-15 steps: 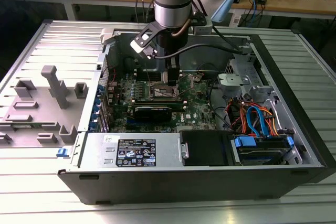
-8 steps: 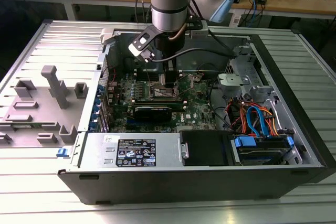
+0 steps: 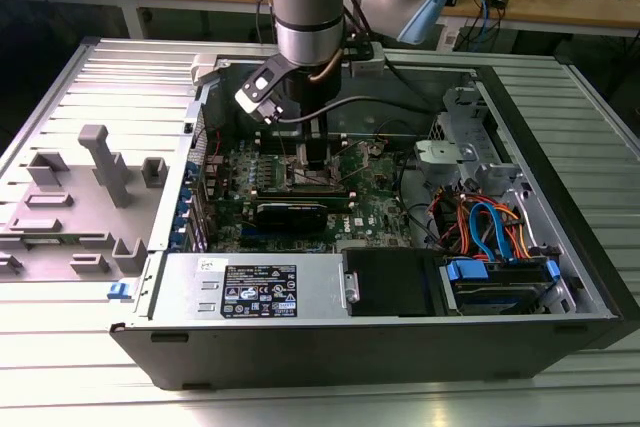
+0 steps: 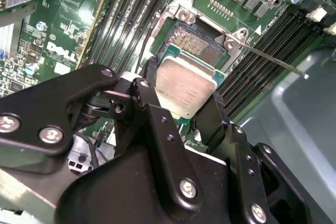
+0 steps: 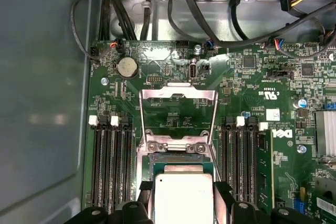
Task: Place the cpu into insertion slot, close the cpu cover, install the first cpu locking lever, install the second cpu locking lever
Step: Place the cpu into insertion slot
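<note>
Right now your fingers (image 4: 212,119) pinch the cpu (image 4: 186,90) by two opposite edges, one black finger on each side, with its silvery top facing up. In the first wrist view the same grip shows, with the cpu (image 5: 184,198) flat between the fingers (image 5: 222,198). The insertion slot (image 4: 198,44) lies directly under and just beyond the fingertips. Its field of pins is partly covered by the chip, and you cannot tell whether the chip touches it. Past the slot from the fingers, the cpu cover (image 5: 178,94) stands swung open on its hinge, away from the socket. A thin locking lever (image 4: 273,61) juts out free to one side of the fingers. Rows of memory slots (image 5: 110,161) flank the fingers on both sides. In the exterior view your arm (image 3: 310,7) reaches down into the open computer case (image 3: 300,347) on the counter (image 3: 100,387).
</note>
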